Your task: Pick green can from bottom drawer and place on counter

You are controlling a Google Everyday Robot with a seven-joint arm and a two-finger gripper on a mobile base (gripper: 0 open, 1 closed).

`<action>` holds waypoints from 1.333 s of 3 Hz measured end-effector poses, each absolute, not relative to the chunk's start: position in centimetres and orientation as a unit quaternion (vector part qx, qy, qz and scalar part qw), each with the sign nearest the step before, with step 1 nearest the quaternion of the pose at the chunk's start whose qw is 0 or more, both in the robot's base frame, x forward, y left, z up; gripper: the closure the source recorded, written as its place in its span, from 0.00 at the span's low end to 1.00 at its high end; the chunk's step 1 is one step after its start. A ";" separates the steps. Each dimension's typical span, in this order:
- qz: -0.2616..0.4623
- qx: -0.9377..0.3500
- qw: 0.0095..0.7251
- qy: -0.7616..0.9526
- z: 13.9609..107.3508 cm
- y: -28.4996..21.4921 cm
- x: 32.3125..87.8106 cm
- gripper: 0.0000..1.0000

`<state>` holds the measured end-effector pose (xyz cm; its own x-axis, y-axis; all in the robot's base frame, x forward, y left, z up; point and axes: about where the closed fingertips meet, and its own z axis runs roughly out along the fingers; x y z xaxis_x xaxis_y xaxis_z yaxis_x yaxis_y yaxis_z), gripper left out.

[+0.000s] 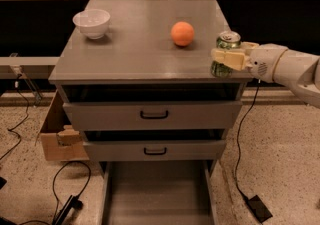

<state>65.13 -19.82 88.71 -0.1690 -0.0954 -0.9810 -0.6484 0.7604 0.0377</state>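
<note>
Green can in end effector, seemingly over counter
</note>
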 end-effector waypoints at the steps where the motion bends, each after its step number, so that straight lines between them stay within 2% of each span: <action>1: 0.234 -0.255 0.592 0.728 88.8 -19.8 65.1 0.81; 4: 0.234 -0.256 0.592 0.728 88.8 -19.8 65.1 0.13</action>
<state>65.14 -19.75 88.78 -0.1688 -0.0955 -0.9810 -0.6492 0.7597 0.0378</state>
